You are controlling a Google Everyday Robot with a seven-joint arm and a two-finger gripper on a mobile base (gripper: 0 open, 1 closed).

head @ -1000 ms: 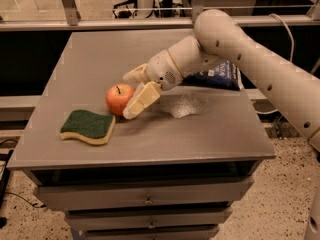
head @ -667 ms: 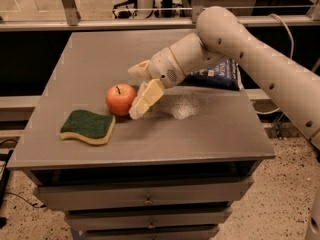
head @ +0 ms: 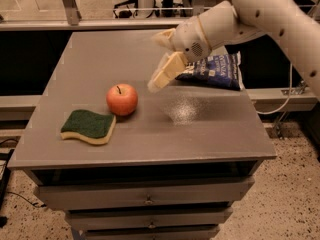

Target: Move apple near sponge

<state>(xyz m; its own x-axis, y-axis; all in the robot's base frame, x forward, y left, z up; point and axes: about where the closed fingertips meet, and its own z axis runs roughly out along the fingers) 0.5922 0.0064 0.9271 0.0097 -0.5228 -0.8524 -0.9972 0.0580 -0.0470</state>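
Camera view gives us the whole tabletop [head: 200, 129], so let's sweep across it. Far out to the lower left of the hand sits the sponge [head: 89, 126], green face up, flat, well apart from the fingers. Next along, the apple [head: 122, 99] stands stem-up just beside the sponge's upper right corner, close enough that I cannot tell whether they touch, and it too lies down and to the left of the hand, clearly apart from it. Now the hand [head: 157, 60] itself: it hovers above the tabletop, fingers spread wide, nothing between them, released and empty. Just behind it to the right lies a dark blue snack bag [head: 212, 70], partly tucked under the wrist, with the pale arm [head: 280, 14] running off to the upper right. My read: the apple already sits near the sponge, so the placing looks done and this is the pulling-back stage. What's called for next is a clean finish to that pull away, up and back, without brushing that round apple, which could roll off its spot.
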